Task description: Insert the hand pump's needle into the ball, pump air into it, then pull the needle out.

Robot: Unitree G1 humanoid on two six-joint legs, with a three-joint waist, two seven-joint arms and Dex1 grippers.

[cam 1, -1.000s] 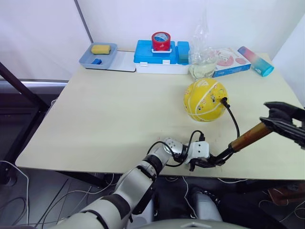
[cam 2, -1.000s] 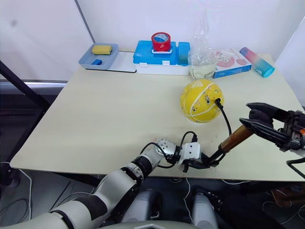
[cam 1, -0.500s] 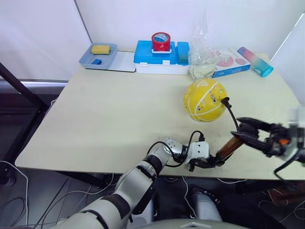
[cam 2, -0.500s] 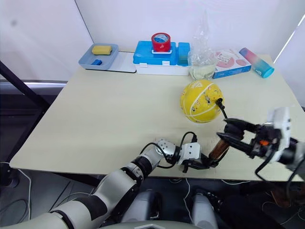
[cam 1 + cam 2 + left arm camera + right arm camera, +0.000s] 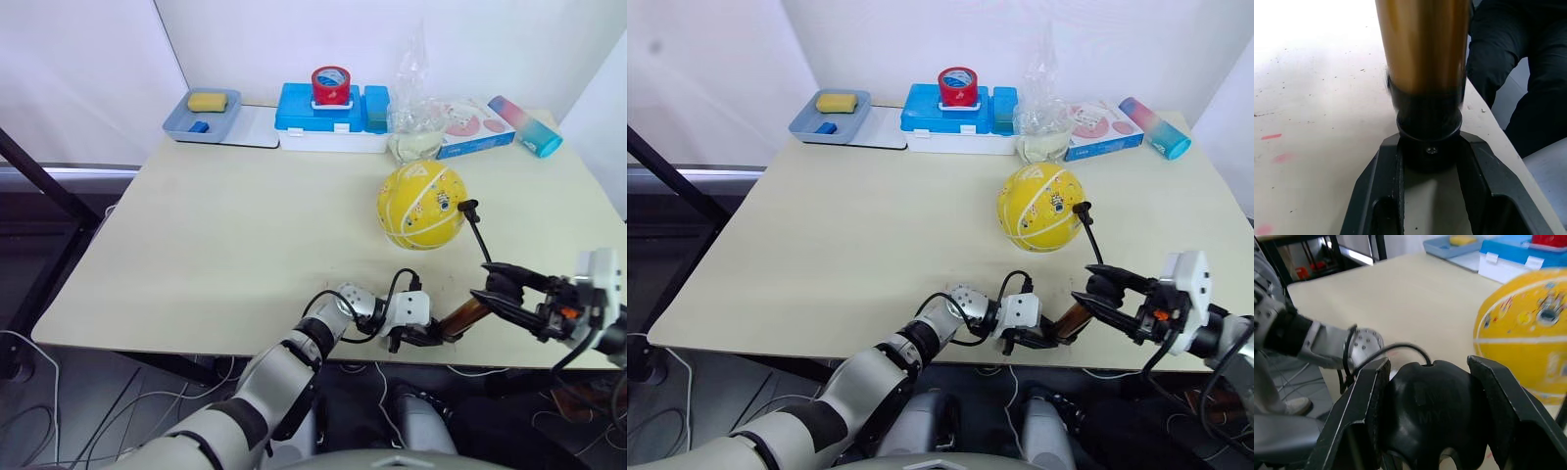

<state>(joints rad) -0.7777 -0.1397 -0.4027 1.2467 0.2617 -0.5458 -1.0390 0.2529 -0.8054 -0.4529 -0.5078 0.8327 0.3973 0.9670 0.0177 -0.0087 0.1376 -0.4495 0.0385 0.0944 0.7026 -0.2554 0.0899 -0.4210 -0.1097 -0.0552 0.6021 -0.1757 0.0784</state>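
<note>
The yellow ball point(image 5: 419, 206) rests on the table's right half. The needle's black fitting point(image 5: 468, 207) sits against the ball's right side; the pin itself is hidden. A thin black hose point(image 5: 479, 238) runs down from it toward the hand pump point(image 5: 462, 317), which lies tilted at the table's front edge. My left gripper point(image 5: 429, 336) is shut on the pump's black bottom cap point(image 5: 1429, 127). My right gripper point(image 5: 483, 282) is shut on the black T-handle point(image 5: 1430, 401), close above the short visible length of gold cylinder point(image 5: 1422, 44).
Along the back edge stand a blue tray point(image 5: 182, 125) with a yellow sponge, a blue-and-white box point(image 5: 328, 125) with a red tape roll, a clear plastic bag point(image 5: 416, 122), a flat printed box point(image 5: 478, 127) and a pink-blue tube point(image 5: 526, 125). The table edge point(image 5: 294, 351) runs just below both grippers.
My right gripper has pushed the T-handle down and left toward my left gripper, so much less gold cylinder shows. Left gripper and ball stayed put.
</note>
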